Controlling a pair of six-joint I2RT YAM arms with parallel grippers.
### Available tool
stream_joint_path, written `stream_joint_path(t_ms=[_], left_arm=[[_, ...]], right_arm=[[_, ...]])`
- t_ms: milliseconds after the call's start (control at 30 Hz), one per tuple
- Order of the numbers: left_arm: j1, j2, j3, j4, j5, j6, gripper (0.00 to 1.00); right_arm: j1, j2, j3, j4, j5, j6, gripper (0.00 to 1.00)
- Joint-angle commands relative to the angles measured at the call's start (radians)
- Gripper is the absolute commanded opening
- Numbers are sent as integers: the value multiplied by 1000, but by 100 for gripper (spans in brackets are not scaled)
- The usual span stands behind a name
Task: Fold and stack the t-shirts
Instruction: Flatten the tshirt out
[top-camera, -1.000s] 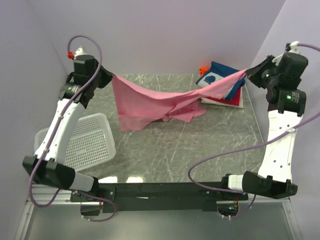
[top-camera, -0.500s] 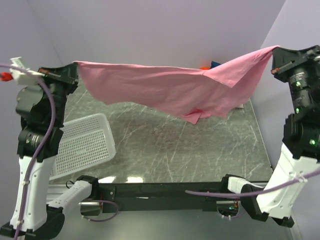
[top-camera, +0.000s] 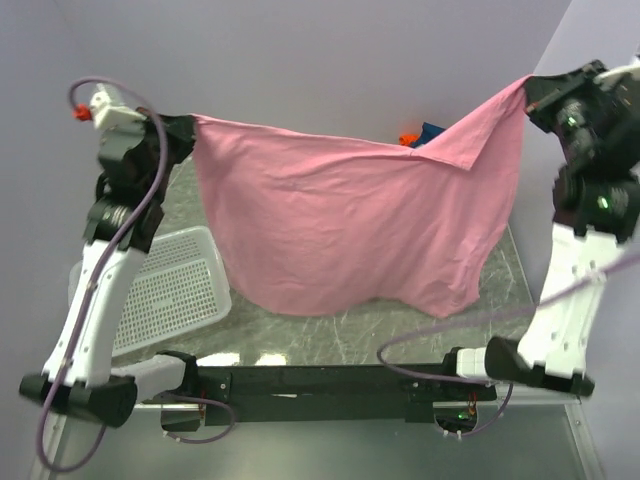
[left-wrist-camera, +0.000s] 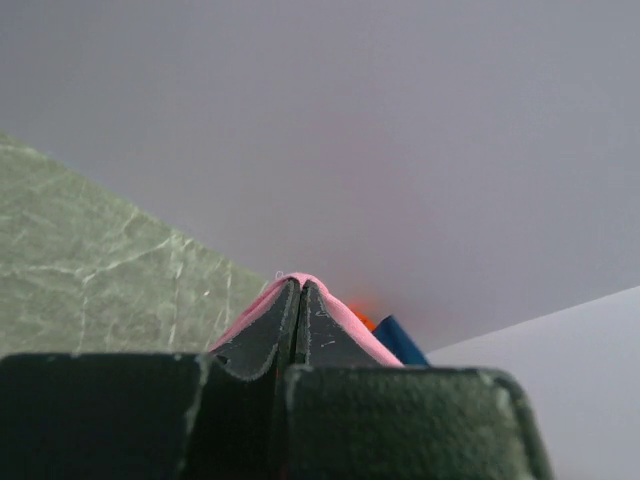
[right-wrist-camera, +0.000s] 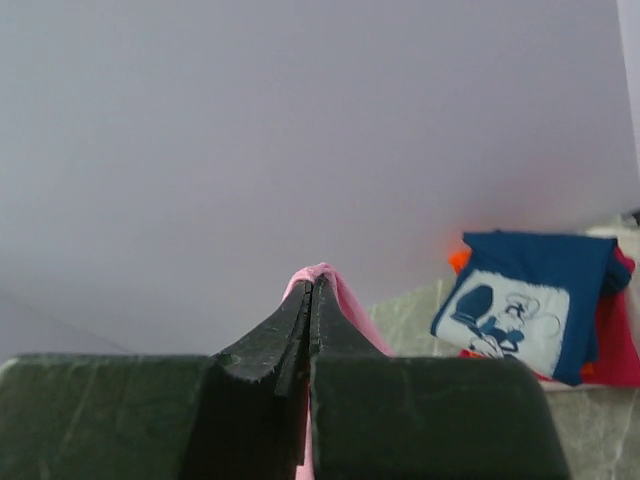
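Above the marble table (top-camera: 330, 328), left gripper (top-camera: 188, 126) and right gripper (top-camera: 531, 90) each clamp tight on the pink t-shirt (top-camera: 340, 220).

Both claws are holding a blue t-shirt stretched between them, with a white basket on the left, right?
The t-shirt is pink, not blue; the top external view shows it. The left claw and right claw do hold it, and the white basket sits left.

Matt pink cloth t-shirt (top-camera: 340, 235)
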Motion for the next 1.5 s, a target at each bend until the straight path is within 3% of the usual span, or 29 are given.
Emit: stream_joint_path(t_ms=[0,200,367,733,1000,1267,1467], left_arm=[[5,88,20,98,44,42,0],[11,226,143,132,57,65,0],[11,242,219,151,60,68,0],[11,-36,39,221,-17,40,0],[11,-255,-60,175,-64,34,0],[11,-364,-67,120,-90,26,0],[11,-355,-61,92,-78,60,0]], right_arm=[[-6,93,-34,117,7,14,0],[-5,189,50,155,3,43,0],[-3,209,135,163,-2,55,0],[-1,-18,35,306,50,78,0],[-1,-148,47,343,114,49,0],[-1,-225,115,333,154,37,0],[-1,-230,106,336,188,12,0]])
